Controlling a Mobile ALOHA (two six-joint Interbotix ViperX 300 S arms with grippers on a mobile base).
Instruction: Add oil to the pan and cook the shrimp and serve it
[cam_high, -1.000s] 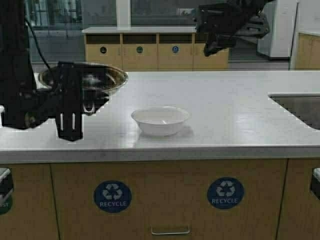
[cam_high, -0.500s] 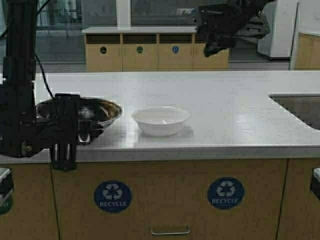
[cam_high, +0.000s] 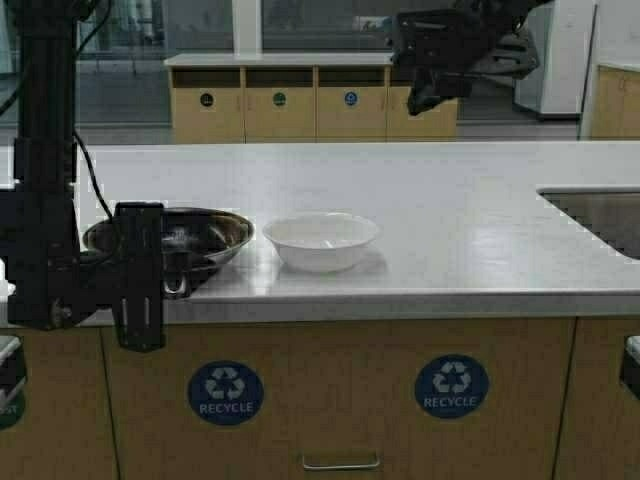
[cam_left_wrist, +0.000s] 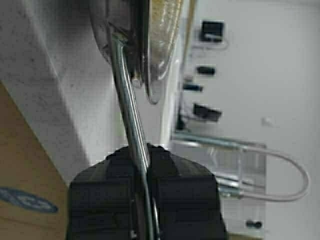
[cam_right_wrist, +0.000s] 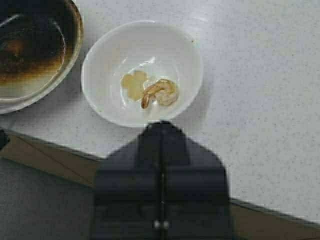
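The pan (cam_high: 205, 238) sits near the counter's front left edge, dark inside with a shiny rim. It also shows in the right wrist view (cam_right_wrist: 30, 50). My left gripper (cam_high: 172, 272) is shut on the pan's silver handle (cam_left_wrist: 131, 120). The shrimp (cam_right_wrist: 160, 92), curled and golden, lies in the white bowl (cam_right_wrist: 110, 60) next to a small pool of yellowish oil. The bowl (cam_high: 321, 240) stands just right of the pan. My right gripper (cam_high: 428, 92) is shut and empty, held high above the counter over the bowl; it also shows in its wrist view (cam_right_wrist: 160, 127). The oil jug is out of view.
The white counter (cam_high: 470, 230) has a sink cut-out (cam_high: 600, 215) at the far right. Cabinet fronts with recycle labels (cam_high: 225, 392) lie below the front edge. A low cabinet (cam_high: 290, 95) stands in the background.
My left gripper has lowered the pan at the counter's front left beside the white bowl. The right arm has not moved.
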